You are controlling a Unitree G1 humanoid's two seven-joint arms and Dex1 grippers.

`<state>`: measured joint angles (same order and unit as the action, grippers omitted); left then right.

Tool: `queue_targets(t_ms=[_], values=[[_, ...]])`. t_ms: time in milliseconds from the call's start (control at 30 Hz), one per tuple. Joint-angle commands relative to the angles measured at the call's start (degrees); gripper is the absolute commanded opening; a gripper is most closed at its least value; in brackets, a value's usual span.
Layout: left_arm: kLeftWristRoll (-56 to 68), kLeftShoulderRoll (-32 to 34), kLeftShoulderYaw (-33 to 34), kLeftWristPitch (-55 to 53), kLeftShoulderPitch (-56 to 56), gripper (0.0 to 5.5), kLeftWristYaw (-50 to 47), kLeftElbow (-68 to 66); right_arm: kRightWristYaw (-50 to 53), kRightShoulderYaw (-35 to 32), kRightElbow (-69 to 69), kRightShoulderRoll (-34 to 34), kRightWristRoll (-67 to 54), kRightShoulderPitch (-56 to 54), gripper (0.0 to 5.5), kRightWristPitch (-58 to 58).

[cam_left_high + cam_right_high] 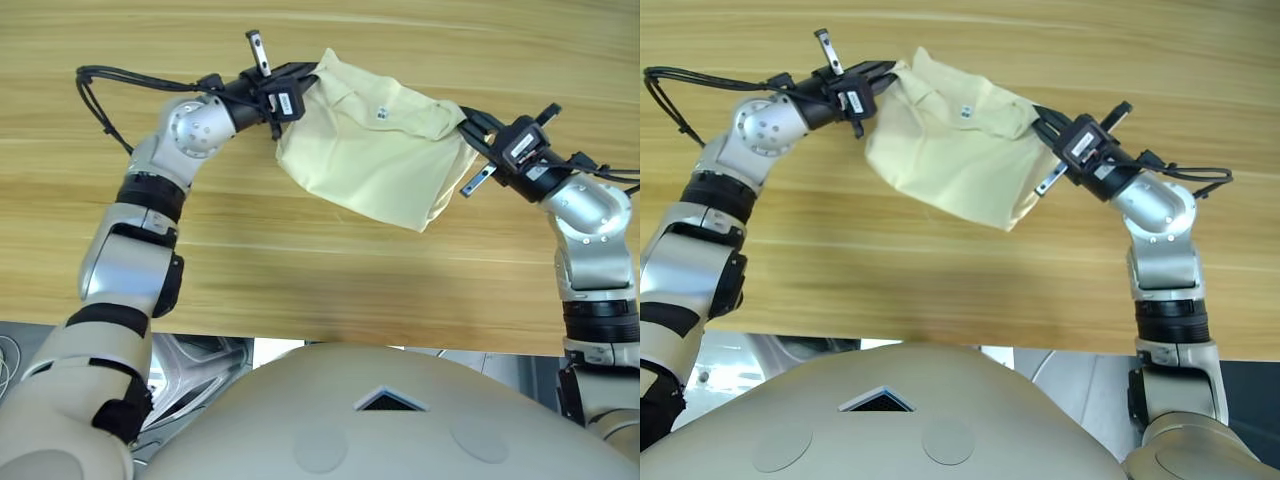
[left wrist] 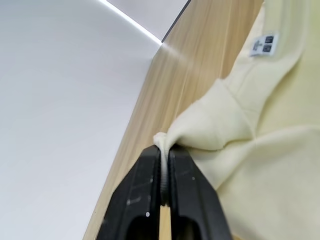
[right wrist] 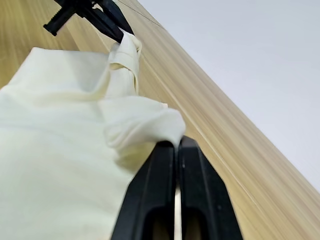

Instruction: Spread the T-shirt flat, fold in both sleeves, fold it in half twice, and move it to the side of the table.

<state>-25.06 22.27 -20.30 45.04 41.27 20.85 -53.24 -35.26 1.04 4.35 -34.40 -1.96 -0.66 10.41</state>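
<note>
Pinching the T-shirt at opposite ends, left fingers and right fingers clamp tight.

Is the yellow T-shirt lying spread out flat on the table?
No, the T-shirt hangs bunched between the left gripper and the right gripper, each shut on a pinch of cloth.

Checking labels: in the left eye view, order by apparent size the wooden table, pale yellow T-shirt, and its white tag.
1. wooden table
2. pale yellow T-shirt
3. small white tag
</note>
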Motion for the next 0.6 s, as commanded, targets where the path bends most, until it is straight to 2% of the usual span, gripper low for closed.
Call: queue_targets(t_ms=[33, 167, 333, 467, 600], values=[[-4.9, -2.4, -3.0, -1.0, 4.2, 0.07, -5.9, -6.8, 0.8, 1.4, -1.7, -0.1, 3.5, -0.7, 0.00, -1.4], [-10.3, -5.1, -6.1, -4.3, 7.2, 0.07, -14.8, -13.5, 1.4, 3.9, -5.2, 0.1, 7.7, -1.3, 0.00, -2.7], [-12.0, -6.6, -7.1, -8.3, 8.9, 0.07, -19.9, -19.5, 2.9, 6.6, -11.2, 0.7, 12.4, -3.5, 0.00, -5.2], [-13.0, -7.9, -7.8, -11.8, 8.9, 0.77, -22.3, -22.2, 3.4, 7.6, -14.1, 1.0, 13.9, -4.6, 0.00, -7.1], [-12.4, -9.5, -7.6, -14.6, 8.3, 1.54, -20.6, -24.0, 3.9, 7.5, -15.8, 1.7, 14.2, -5.6, 0.00, -9.7]])
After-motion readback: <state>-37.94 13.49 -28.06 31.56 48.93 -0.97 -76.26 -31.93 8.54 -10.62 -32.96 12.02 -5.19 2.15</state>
